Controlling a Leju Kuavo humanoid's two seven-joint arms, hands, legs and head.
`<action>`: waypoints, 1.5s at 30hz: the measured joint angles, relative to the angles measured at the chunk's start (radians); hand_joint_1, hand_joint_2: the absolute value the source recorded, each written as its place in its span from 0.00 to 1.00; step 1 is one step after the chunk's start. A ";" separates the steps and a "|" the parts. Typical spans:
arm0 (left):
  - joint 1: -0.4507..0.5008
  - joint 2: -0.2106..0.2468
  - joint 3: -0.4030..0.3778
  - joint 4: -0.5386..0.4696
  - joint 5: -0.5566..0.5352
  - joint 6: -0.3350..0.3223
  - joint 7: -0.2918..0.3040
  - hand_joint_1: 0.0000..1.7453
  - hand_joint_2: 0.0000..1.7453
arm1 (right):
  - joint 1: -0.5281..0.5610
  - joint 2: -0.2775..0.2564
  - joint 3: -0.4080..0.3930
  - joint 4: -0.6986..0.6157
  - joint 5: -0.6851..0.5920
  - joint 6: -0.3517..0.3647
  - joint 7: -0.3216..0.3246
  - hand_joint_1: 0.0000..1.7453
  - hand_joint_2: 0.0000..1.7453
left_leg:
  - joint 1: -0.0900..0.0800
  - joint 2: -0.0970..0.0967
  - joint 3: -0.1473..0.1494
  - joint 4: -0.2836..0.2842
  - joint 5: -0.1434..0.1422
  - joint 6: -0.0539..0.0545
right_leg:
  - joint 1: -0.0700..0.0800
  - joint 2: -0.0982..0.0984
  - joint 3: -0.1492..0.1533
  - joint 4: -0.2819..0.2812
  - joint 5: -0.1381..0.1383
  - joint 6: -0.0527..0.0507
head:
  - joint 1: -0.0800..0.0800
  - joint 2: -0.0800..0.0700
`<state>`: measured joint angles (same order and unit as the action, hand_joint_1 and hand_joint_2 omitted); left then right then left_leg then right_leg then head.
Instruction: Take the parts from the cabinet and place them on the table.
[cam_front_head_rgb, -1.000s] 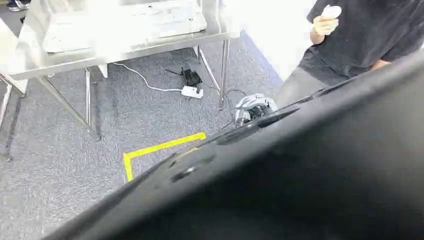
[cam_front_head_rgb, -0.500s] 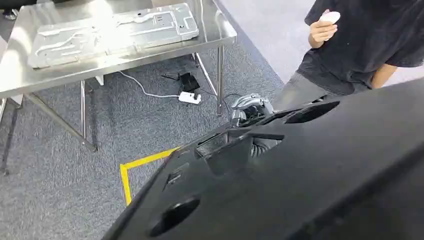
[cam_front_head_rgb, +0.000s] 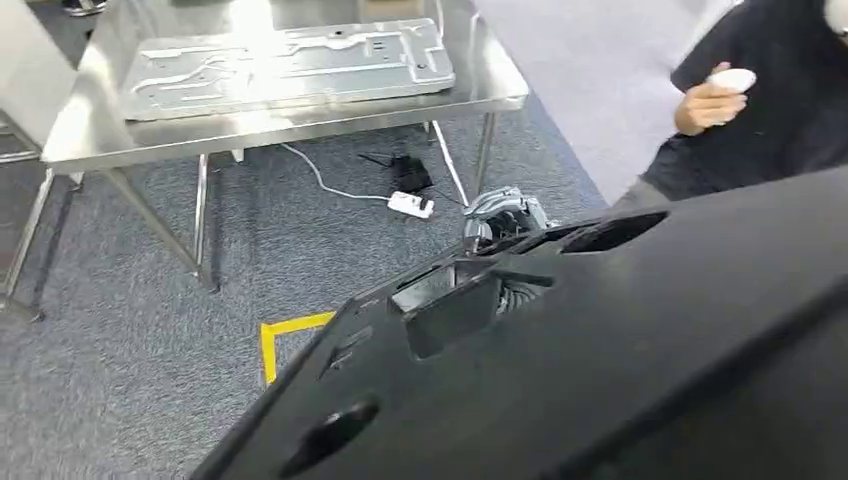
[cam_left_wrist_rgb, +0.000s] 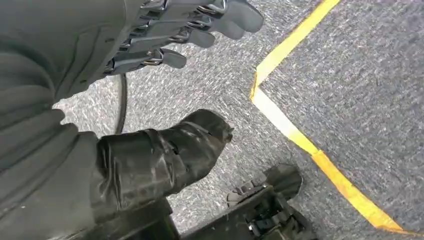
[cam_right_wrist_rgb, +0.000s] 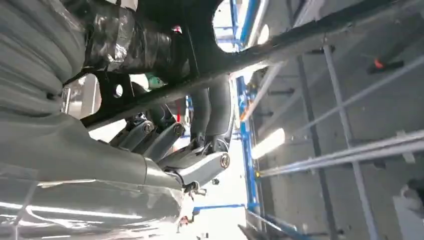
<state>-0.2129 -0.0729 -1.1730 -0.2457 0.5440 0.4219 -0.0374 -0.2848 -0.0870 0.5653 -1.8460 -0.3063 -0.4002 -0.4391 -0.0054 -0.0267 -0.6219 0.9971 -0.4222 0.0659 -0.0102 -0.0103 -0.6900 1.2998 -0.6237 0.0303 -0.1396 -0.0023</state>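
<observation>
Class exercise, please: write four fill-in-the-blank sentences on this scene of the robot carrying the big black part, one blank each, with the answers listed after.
1. The robot carries a large ____ part.
2. A flat metal panel lies on the steel ____.
3. The tape marking the carpet is ____.
4. The person beside the robot holds a small ____ object.

Missing words: black; table; yellow; white

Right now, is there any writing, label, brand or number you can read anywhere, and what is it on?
None can be read.
Black part: no lettering shows.
Metal panel on the table: embossed shapes, no text.
White power strip: too small to tell.
White object in the person's hand: blurred, no legible mark.
Yellow tape on the floor: a plain corner marking, no words.
</observation>
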 joint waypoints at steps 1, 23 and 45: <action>0.001 0.000 0.000 0.000 0.000 0.000 0.000 0.00 1.00 | 0.001 0.000 0.000 0.001 0.000 0.000 0.000 1.00 1.00 | 0.000 -0.010 0.001 0.001 -0.001 0.000 | 0.000 0.001 -0.014 0.012 0.011 0.001 | 0.003 0.000; -0.014 0.001 0.000 0.000 -0.023 -0.024 0.012 0.00 1.00 | -0.002 0.005 0.000 0.003 -0.021 0.000 -0.014 1.00 1.00 | 0.011 0.019 -0.005 0.021 -0.018 -0.054 | -0.010 0.009 0.139 -0.290 0.139 -0.014 | -0.001 0.000; -0.007 -0.001 0.000 0.000 -0.035 -0.012 -0.003 0.00 1.00 | 0.004 0.006 0.000 0.002 -0.021 0.004 -0.018 1.00 1.00 | 0.013 0.018 -0.056 0.217 -0.149 -0.072 | -0.008 0.009 0.111 -0.272 0.151 -0.045 | -0.011 0.000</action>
<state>-0.2201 -0.0736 -1.1730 -0.2457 0.5093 0.4097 -0.0404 -0.2807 -0.0805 0.5650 -1.8437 -0.3273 -0.3960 -0.4574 0.0072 -0.0089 -0.6781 1.2140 -0.5716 -0.0061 -0.0185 -0.0017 -0.5793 1.0280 -0.4726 -0.0146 -0.1507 -0.0023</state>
